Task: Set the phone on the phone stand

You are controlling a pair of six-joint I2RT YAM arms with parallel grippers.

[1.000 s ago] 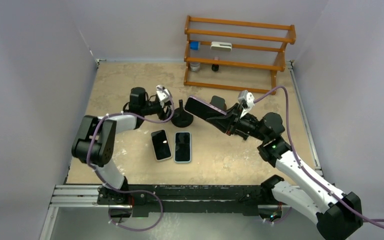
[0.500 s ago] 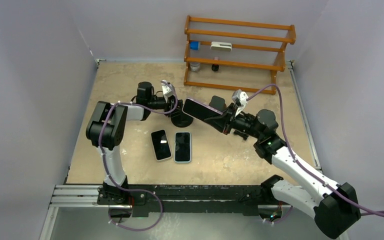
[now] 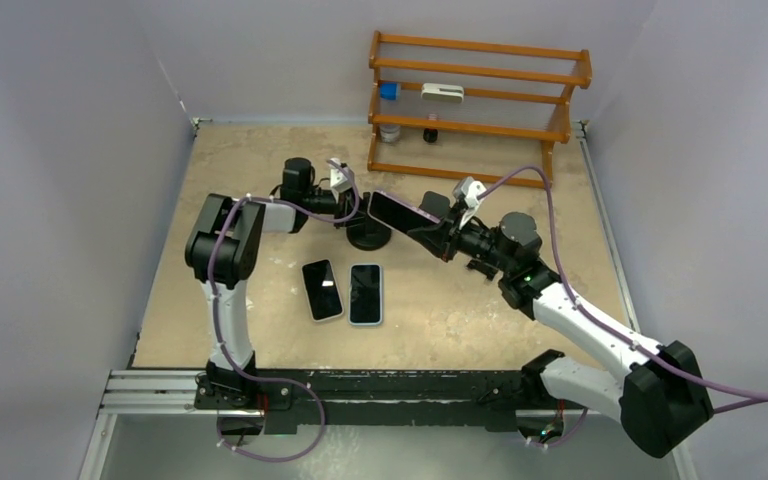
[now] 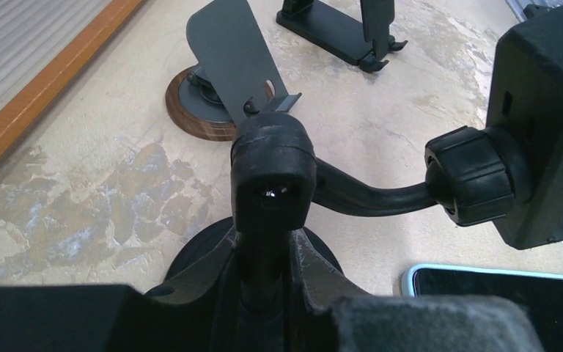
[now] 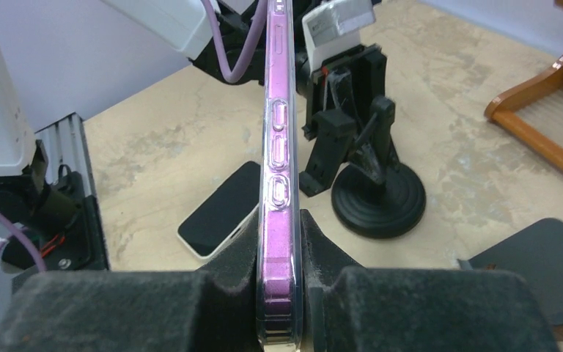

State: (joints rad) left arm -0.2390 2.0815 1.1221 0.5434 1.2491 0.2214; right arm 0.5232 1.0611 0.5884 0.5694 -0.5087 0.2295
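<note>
left arm has swung in from the table's left over the last second, and the left gripper [image 4: 264, 258] is now closed on the upright post of the stand [image 3: 368, 237], both fingers pressed to the stem. read: it is bracing the stand so it won't tip or spin at loading.

stand is all matte black: round flat base, thin post with a rubbery knob on top, a curved neck to a ball joint, and a boxy cradle [image 4: 541, 125] hanging off to one side. cradle looks hard plastic, with square edges.

two spare phones [image 3: 344, 291] lie flat on the table [image 3: 260, 160] just in front of the base, side by side, glossy dark screens up, the right one with a pale case. they haven't moved.

phone [image 3: 396, 211] has come left and down. it is in the air, tilted, its far end now just beside the stand's top, not seated yet. judgement: approach nearly done; lining up and pressing into the cradle is left.

right gripper [image 3: 436, 234] is clamped on the phone's lower end. wrist view shows it edge-on: slim, purple, in a clear glossy case with raised side buttons, squeezed between foam-textured black pads [image 5: 243, 258].

table is mottled beige and worn. wooden rack [image 3: 480, 100] stands at the back, orange-brown rails, a few small items on it.
</note>
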